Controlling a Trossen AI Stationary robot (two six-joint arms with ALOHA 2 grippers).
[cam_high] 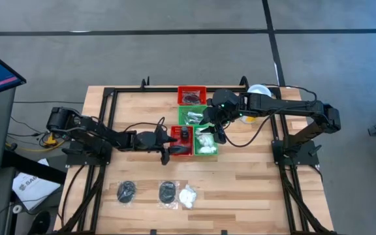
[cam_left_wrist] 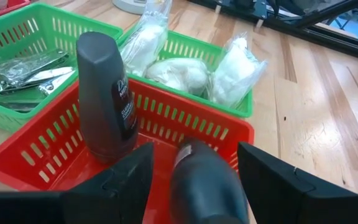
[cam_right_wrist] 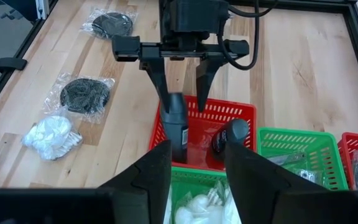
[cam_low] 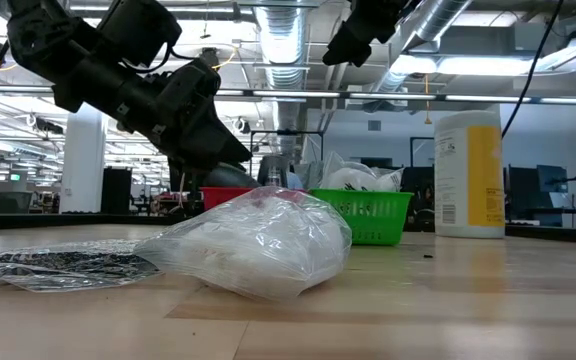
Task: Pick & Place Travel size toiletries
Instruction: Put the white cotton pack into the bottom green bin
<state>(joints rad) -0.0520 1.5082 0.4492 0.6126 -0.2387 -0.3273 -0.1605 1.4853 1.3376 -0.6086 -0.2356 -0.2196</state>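
Two dark bottles are in the near red tray (cam_left_wrist: 36,155). One stands upright (cam_left_wrist: 104,93). The other (cam_left_wrist: 201,180) sits between the open fingers of my left gripper (cam_high: 170,147), which reaches into the tray from the table's left. My right gripper (cam_right_wrist: 194,168) is open and empty, hovering over the green tray of white puff packets (cam_high: 206,145). A second green tray (cam_left_wrist: 23,68) holds metal pieces in packets. Two dark disc packets (cam_high: 126,191) (cam_high: 168,192) and a white puff packet (cam_high: 188,196) lie flat near the table's near edge. My left gripper has a finger on either side of the dark bottle's cap end (cam_right_wrist: 176,109). The bottle sits close to one finger (cam_right_wrist: 160,87), but I cannot tell whether it touches it. The bottle's lower end rests in the red tray.
A far red tray (cam_high: 192,96) holds dark items. A tall yellow canister with a white lid (cam_low: 468,175) stands near the far edge by the right arm. Bare wood lies between the trays and the packets near the front.
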